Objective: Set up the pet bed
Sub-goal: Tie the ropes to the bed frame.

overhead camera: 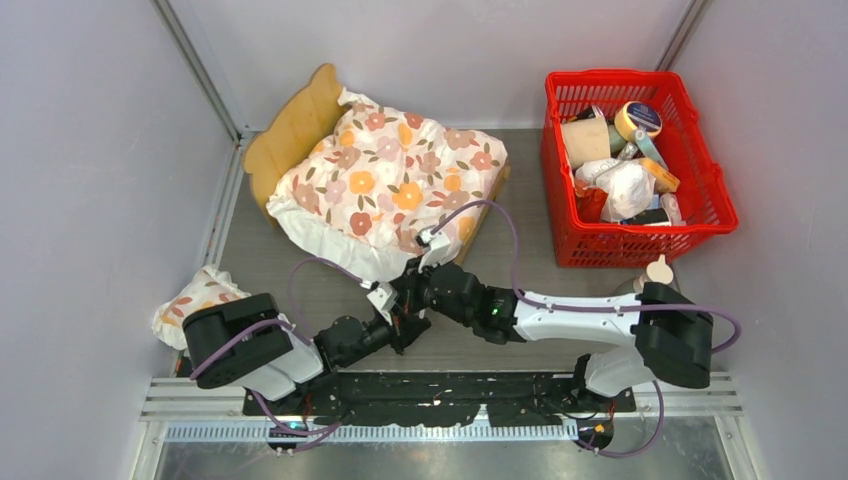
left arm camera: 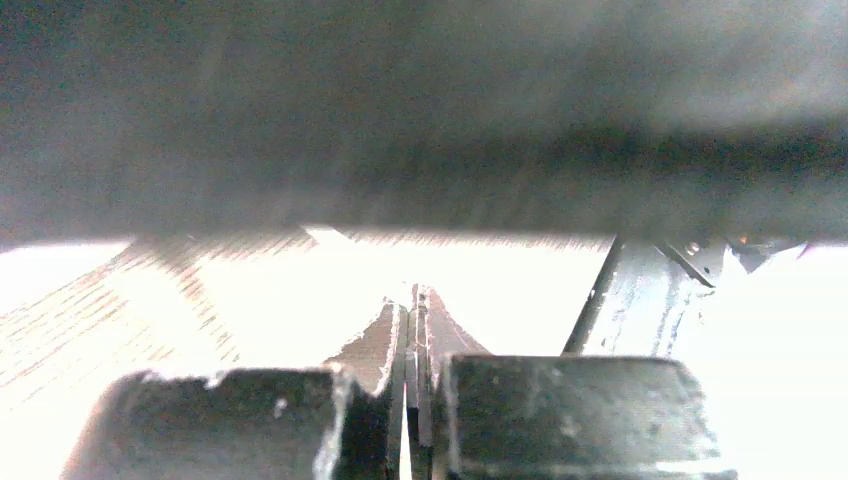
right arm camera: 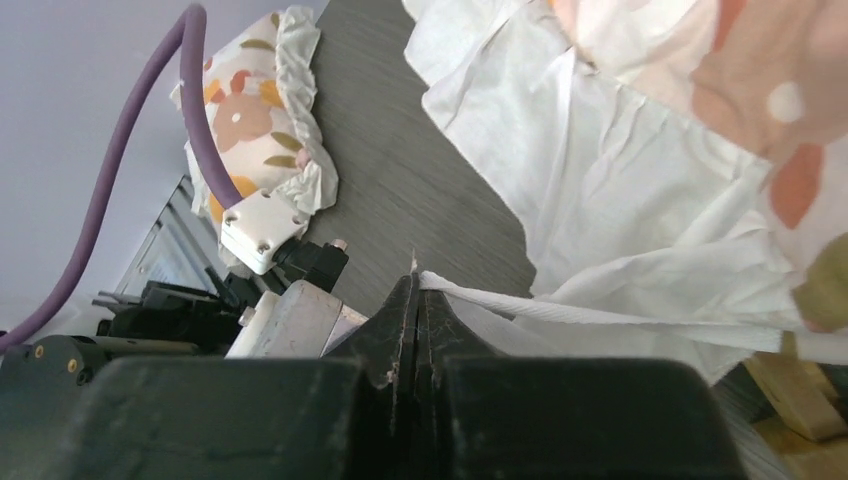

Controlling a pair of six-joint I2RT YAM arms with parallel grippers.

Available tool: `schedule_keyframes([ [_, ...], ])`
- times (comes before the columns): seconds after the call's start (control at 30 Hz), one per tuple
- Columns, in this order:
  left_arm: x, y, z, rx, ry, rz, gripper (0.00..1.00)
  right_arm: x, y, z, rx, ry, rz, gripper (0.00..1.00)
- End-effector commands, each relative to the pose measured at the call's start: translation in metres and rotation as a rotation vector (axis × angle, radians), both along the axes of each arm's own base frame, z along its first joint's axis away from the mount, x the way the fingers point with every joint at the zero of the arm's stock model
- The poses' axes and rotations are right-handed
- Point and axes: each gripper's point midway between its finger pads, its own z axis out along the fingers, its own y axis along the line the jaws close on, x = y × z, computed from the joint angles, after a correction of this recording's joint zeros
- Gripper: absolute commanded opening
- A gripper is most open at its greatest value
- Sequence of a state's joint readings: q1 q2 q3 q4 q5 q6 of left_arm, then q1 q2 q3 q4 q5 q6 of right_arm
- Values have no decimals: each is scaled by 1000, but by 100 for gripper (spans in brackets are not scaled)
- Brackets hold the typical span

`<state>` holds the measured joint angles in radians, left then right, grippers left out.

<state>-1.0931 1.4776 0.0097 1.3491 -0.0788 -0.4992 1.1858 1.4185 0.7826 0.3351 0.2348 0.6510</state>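
A small pillow point(overhead camera: 195, 300) lies far left, out of the way, and the left gripper point(left arm camera: 410, 310) is pinched closed (on cloth or on nothing, I cannot tell). The bed point(overhead camera: 290, 125) stands back left under the floral cushion point(overhead camera: 400, 175). The right gripper point(right arm camera: 415, 290) clamps the cushion's thin white tie strap, probably to pull it square on the frame; the basket point(overhead camera: 600, 245) sits well to the right.

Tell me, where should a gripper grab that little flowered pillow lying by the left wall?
Probably by its white ruffled frill, coming from the open table side. The pillow is plump, while the frill sticks out as a thin flap; the wall and the left arm's base crowd its other sides.
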Motion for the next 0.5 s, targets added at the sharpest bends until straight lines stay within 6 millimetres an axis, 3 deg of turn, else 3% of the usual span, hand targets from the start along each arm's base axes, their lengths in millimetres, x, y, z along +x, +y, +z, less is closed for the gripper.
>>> schedule_keyframes([
  [0.0, -12, 17, -11, 13, 7, -8, 0, 25, -33, 65, 68, -116, -238, 5],
  [0.13, -11, 12, -5, -8, 5, -14, 0, 32, -88, 45, 21, -136, -389, 5],
  [0.2, -12, 9, -2, -17, 2, -24, 0, 27, -98, 42, 26, -117, -383, 5],
  [0.3, -12, 7, -3, -16, 5, -28, 0, 12, -89, 60, 108, -95, -289, 5],
  [0.47, -14, 8, -12, 5, 25, -32, 0, -11, -61, 109, 309, -48, -128, 5],
])
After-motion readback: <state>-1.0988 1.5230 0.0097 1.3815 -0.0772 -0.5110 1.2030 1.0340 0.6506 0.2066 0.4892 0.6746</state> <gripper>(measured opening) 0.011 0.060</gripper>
